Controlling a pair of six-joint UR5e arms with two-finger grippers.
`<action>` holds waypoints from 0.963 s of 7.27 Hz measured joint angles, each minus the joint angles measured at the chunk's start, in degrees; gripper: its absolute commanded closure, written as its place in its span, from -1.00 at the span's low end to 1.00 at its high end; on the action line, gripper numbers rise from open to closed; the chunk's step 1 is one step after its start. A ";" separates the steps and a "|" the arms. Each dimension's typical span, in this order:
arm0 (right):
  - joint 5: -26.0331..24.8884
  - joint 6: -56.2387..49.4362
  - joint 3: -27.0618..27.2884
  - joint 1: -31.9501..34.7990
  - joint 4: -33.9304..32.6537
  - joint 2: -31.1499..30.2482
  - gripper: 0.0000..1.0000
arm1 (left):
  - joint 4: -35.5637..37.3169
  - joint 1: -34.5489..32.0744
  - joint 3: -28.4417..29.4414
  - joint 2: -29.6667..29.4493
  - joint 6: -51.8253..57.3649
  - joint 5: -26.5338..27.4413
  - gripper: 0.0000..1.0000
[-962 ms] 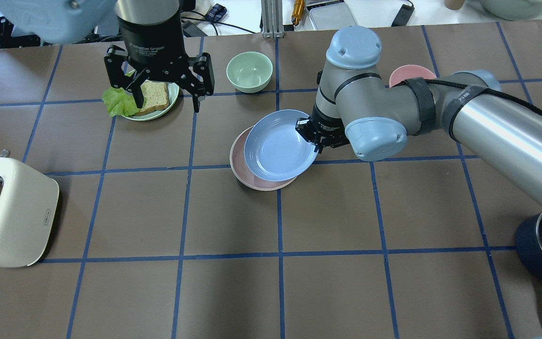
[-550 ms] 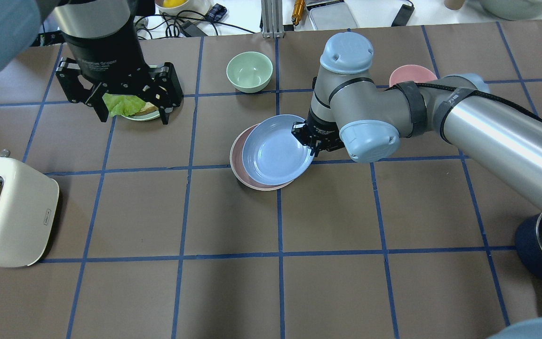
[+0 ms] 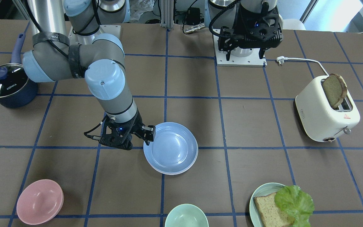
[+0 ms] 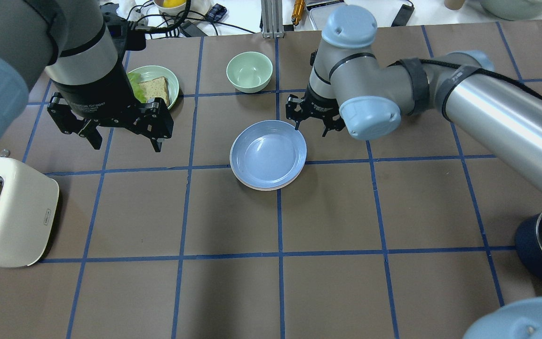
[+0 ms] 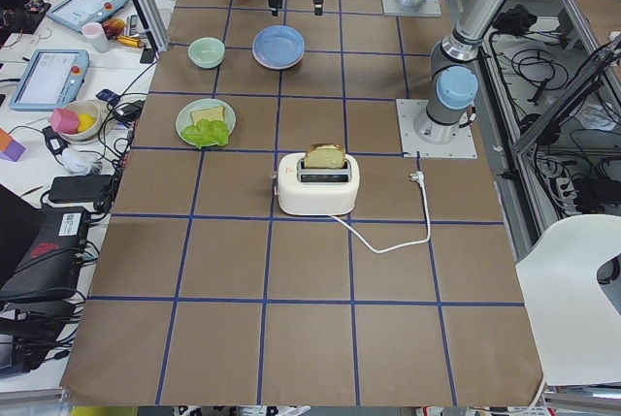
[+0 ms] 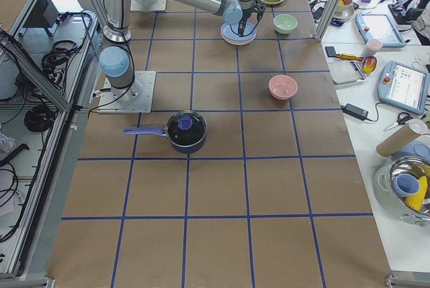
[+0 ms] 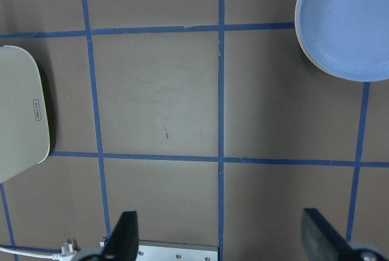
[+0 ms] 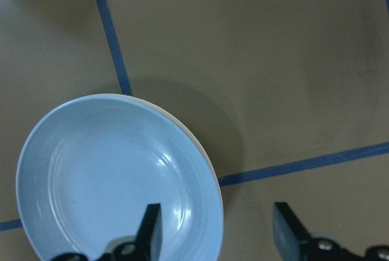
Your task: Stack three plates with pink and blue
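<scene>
The light blue plate [image 4: 268,154] lies flat on top of the pale pink plate, of which only a thin rim [image 4: 265,188] shows under its near edge. I cannot make out a cream-white plate. The stack also shows in the front view [image 3: 170,148] and the right wrist view [image 8: 115,176]. My right gripper [image 4: 309,126] is open and empty, just beyond the stack's far right edge, apart from it. My left gripper [image 4: 126,141] is open and empty, well to the left of the stack, near the teal plate.
A pale teal plate with bread and lettuce [image 4: 153,84] and a mint bowl [image 4: 249,70] stand at the back. A pink bowl [image 3: 39,201] is behind the right arm. A cream toaster with bread [image 4: 10,212] stands at the left edge, a navy lidded pot [image 4: 541,254] at the right.
My right gripper has let go of the blue plate, opened and drawn back; the plate now sits squarely on the pink one. My left arm has moved left and nearer.
</scene>
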 measured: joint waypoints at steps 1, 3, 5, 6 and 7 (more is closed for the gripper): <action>-0.24 -2.54 -6.34 -1.95 7.62 0.56 -0.97 | 0.79 0.27 -0.45 0.59 1.44 0.24 -0.98; -1.43 -10.88 -15.86 -5.99 21.49 0.58 -1.00 | 2.38 0.63 -0.28 0.61 3.94 0.41 -0.98; -5.88 -18.80 -16.98 -8.02 28.95 -3.30 -0.97 | 6.10 0.66 -0.25 0.09 5.54 -2.13 -0.98; -6.57 -20.22 -14.52 -8.53 30.88 -6.74 -1.00 | 7.79 0.65 -0.34 -0.01 6.07 -4.84 -0.98; -6.68 -20.87 -9.44 -8.83 30.10 -11.36 -1.00 | 9.76 0.66 -0.66 -0.13 6.41 -6.70 -0.98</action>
